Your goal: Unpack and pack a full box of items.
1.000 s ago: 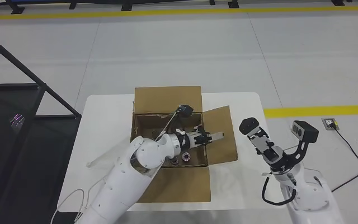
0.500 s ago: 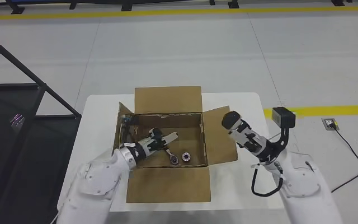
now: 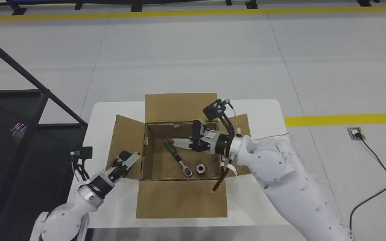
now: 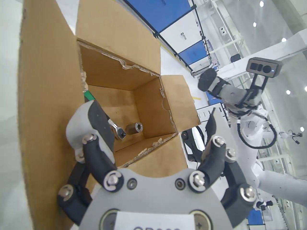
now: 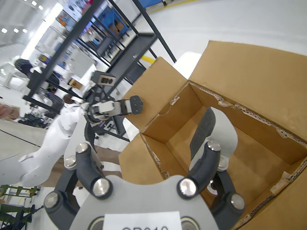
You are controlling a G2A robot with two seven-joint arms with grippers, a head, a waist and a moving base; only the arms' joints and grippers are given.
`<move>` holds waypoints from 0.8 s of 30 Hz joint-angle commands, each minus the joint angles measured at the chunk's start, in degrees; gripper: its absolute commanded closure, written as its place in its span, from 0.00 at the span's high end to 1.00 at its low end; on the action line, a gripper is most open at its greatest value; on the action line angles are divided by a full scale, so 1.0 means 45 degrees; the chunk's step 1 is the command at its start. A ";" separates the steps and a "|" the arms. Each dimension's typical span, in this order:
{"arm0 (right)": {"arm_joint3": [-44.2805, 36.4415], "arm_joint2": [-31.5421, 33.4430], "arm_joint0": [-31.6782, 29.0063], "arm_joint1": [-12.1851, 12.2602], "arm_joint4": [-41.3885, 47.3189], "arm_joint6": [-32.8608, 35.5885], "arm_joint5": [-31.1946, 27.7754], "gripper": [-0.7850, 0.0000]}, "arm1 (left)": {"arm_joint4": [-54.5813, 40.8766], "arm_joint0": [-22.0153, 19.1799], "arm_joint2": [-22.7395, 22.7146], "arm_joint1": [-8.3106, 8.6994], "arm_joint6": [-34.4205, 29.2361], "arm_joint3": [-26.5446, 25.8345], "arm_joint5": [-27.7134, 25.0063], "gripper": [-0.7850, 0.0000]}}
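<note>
In the top view, the open brown corrugated cardboard box (image 3: 181, 107) holds a slim steel ratchet wrench (image 3: 179, 158). Its long axis runs from the green grip at 11 o'clock to the round head at 5 o'clock, and a short smooth metal socket (image 3: 201, 169) lies just beside the head at 3 o'clock. The right gripper (image 3: 194, 137) hangs over the box interior with the wrench at its 7 o'clock, fingers spread and empty, so it seems the nearer arm for a pinch across the handle. The left gripper (image 3: 125, 159), also spread and empty, sits outside by the 9 o'clock flap.
</note>
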 commanded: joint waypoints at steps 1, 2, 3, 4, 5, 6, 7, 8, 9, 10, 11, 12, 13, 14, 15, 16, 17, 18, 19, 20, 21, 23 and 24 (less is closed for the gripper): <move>0.1122 -0.1301 0.1058 -0.0390 -0.0520 -0.0175 0.0988 1.00 | -0.0264 0.0327 -0.0292 0.0029 0.0100 0.0086 -0.0246 1.00; 0.1604 -0.1847 0.1457 -0.0600 -0.0804 -0.0358 0.1432 1.00 | -0.0384 0.0427 -0.0399 0.0041 0.0148 0.0136 -0.0339 1.00; 0.2087 -0.2381 0.1806 -0.0821 -0.0963 -0.0446 0.1815 1.00 | -0.0498 0.0540 -0.0474 0.0050 0.0190 0.0173 -0.0444 1.00; 0.2597 -0.2873 0.2166 -0.1039 -0.1182 -0.0457 0.2228 1.00 | -0.0608 0.0647 -0.0547 0.0058 0.0251 0.0193 -0.0553 1.00; 0.3080 -0.3302 0.2517 -0.1256 -0.1414 -0.0495 0.2708 1.00 | -0.0720 0.0739 -0.0611 0.0064 0.0325 0.0193 -0.0681 1.00; 0.3504 -0.3673 0.2806 -0.1472 -0.1559 -0.0537 0.3185 1.00 | -0.0854 0.0832 -0.0676 0.0069 0.0403 0.0204 -0.0816 1.00; 0.3504 -0.3673 0.2806 -0.1472 -0.1559 -0.0537 0.3185 1.00 | -0.1040 0.0930 -0.0740 0.0073 0.0472 0.0222 -0.0951 1.00; 0.3504 -0.3673 0.2806 -0.1472 -0.1559 -0.0537 0.3185 1.00 | -0.1247 0.1022 -0.0806 0.0079 0.0505 0.0231 -0.1105 1.00; 0.3504 -0.3673 0.2806 -0.1472 -0.1559 -0.0537 0.3185 1.00 | -0.1442 0.1103 -0.0884 0.0087 0.0531 0.0245 -0.1260 1.00; 0.3504 -0.3673 0.2806 -0.1472 -0.1559 -0.0537 0.3185 1.00 | -0.1630 0.1181 -0.0947 0.0094 0.0533 0.0257 -0.1414 1.00; 0.3504 -0.3673 0.2806 -0.1472 -0.1559 -0.0537 0.3185 1.00 | -0.1800 0.1257 -0.0992 0.0102 0.0525 0.0269 -0.1581 1.00; 0.3504 -0.3673 0.2806 -0.1472 -0.1559 -0.0537 0.3185 1.00 | -0.1903 0.1329 -0.1035 0.0111 0.0504 0.0280 -0.1738 1.00; 0.3504 -0.3673 0.2806 -0.1472 -0.1559 -0.0537 0.3185 1.00 | -0.1969 0.1388 -0.1074 0.0120 0.0516 0.0292 -0.1872 1.00; 0.3504 -0.3673 0.2806 -0.1472 -0.1559 -0.0537 0.3185 1.00 | -0.1999 0.1432 -0.1091 0.0128 0.0521 0.0288 -0.2013 1.00; 0.3504 -0.3673 0.2806 -0.1472 -0.1559 -0.0537 0.3185 1.00 | -0.2012 0.1471 -0.1102 0.0135 0.0529 0.0307 -0.2152 1.00; 0.3504 -0.3673 0.2806 -0.1472 -0.1559 -0.0537 0.3185 1.00 | -0.2034 0.1493 -0.1105 0.0143 0.0545 0.0323 -0.2258 1.00; 0.3504 -0.3673 0.2806 -0.1472 -0.1559 -0.0537 0.3185 1.00 | -0.2102 0.1510 -0.1090 0.0148 0.0560 0.0350 -0.2354 1.00; 0.3504 -0.3673 0.2806 -0.1472 -0.1559 -0.0537 0.3185 1.00 | -0.2172 0.1515 -0.1075 0.0155 0.0540 0.0377 -0.2447 1.00; 0.3492 -0.3673 0.2762 -0.1471 -0.1577 -0.0588 0.3152 1.00 | -0.2217 0.1515 -0.1069 0.0165 0.0515 0.0413 -0.2496 1.00; 0.3509 -0.3738 0.2671 -0.1471 -0.1833 -0.0644 0.3037 1.00 | -0.2263 0.1503 -0.1056 0.0175 0.0479 0.0461 -0.2516 1.00; 0.3575 -0.3887 0.2704 -0.1508 -0.2121 -0.0449 0.3064 1.00 | -0.2263 0.1503 -0.1056 0.0175 0.0479 0.0461 -0.2516 1.00; 0.3872 -0.4393 0.3012 -0.1709 -0.2600 0.0289 0.3286 1.00 | -0.2263 0.1503 -0.1056 0.0175 0.0479 0.0461 -0.2516 1.00; 0.4124 -0.4776 0.3306 -0.1873 -0.3035 0.0792 0.3691 1.00 | -0.2263 0.1503 -0.1056 0.0175 0.0479 0.0461 -0.2516 1.00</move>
